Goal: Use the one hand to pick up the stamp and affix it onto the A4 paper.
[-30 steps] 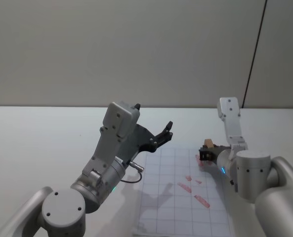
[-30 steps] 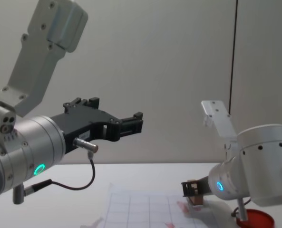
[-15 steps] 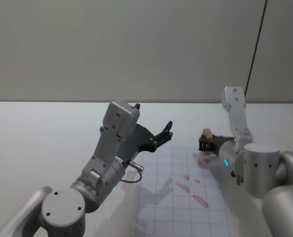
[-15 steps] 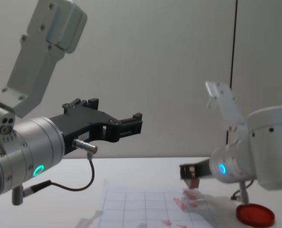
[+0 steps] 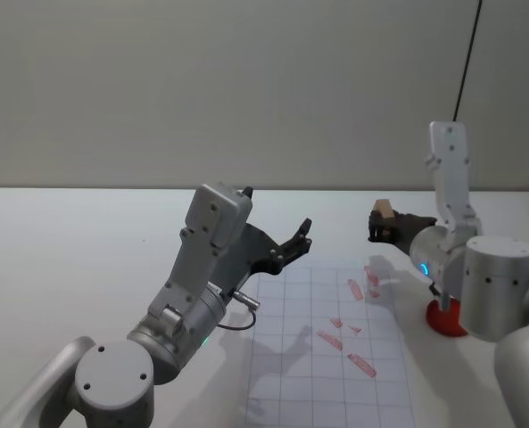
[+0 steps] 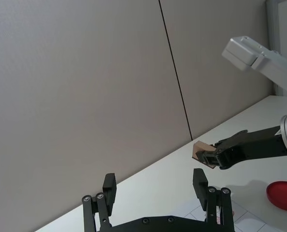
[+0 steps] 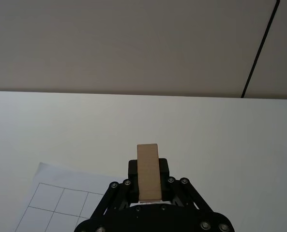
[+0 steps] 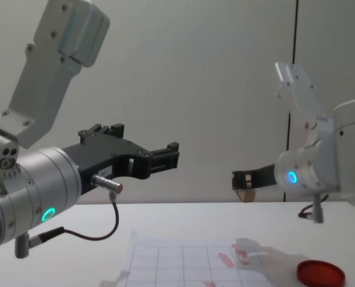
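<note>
My right tool [image 5: 377, 223], pinching the wooden stamp [image 5: 383, 210], has risen off the gridded A4 paper [image 5: 335, 357] and hangs above its far right corner near the red ink pad [image 5: 446, 319], a fresh print probably made, while my left tool [image 5: 293, 244] idles spread wide.

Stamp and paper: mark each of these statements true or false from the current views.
1. The right gripper holds the stamp above the table. True.
2. The stamp is pressed onto the A4 paper. False: it is lifted clear of the sheet.
3. The paper bears red marks. True.
4. The left gripper grips the red ink pad. False: it hangs open and empty; the pad lies on the table by the right arm.
5. The paper is blank. False: it has a grid.
</note>
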Controlling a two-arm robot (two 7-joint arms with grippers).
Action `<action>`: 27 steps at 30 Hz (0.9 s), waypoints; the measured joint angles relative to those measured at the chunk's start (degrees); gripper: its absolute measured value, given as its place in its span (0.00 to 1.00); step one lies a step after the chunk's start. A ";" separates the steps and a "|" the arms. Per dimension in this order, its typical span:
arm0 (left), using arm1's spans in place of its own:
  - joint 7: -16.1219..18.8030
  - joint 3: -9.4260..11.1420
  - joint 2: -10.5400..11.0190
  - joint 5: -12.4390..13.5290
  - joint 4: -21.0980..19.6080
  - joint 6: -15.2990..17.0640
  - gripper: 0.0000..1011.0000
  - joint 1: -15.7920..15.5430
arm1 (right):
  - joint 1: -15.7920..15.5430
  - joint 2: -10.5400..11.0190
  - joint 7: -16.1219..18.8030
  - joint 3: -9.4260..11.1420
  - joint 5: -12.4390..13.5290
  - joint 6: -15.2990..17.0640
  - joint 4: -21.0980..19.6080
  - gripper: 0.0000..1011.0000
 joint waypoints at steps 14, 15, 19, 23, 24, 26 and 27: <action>0.00 0.00 0.00 0.00 0.00 0.00 0.99 0.00 | -4.05 2.00 0.46 1.43 -0.34 7.23 -7.52 0.22; 0.00 0.00 0.00 0.00 0.00 0.00 0.99 0.00 | -4.05 2.00 0.46 1.43 -0.34 7.23 -7.52 0.22; 0.00 0.00 0.00 0.00 0.00 0.00 0.99 0.00 | -5.95 2.87 0.87 1.93 -0.87 9.14 -10.09 0.22; 0.00 0.00 0.00 0.00 0.00 0.00 0.99 0.00 | -7.50 3.56 1.31 2.29 -1.34 10.01 -12.11 0.22; 0.00 0.00 0.00 0.00 0.00 0.00 0.99 0.00 | -7.78 3.68 1.41 2.36 -1.43 10.11 -12.47 0.22; 0.00 0.00 0.00 0.00 0.00 0.00 0.99 0.00 | -8.62 4.09 1.74 2.55 -1.68 10.38 -13.55 0.22; 0.00 0.00 0.00 0.00 0.00 0.00 0.99 0.00 | -8.90 4.22 1.90 2.61 -1.80 10.49 -13.90 0.22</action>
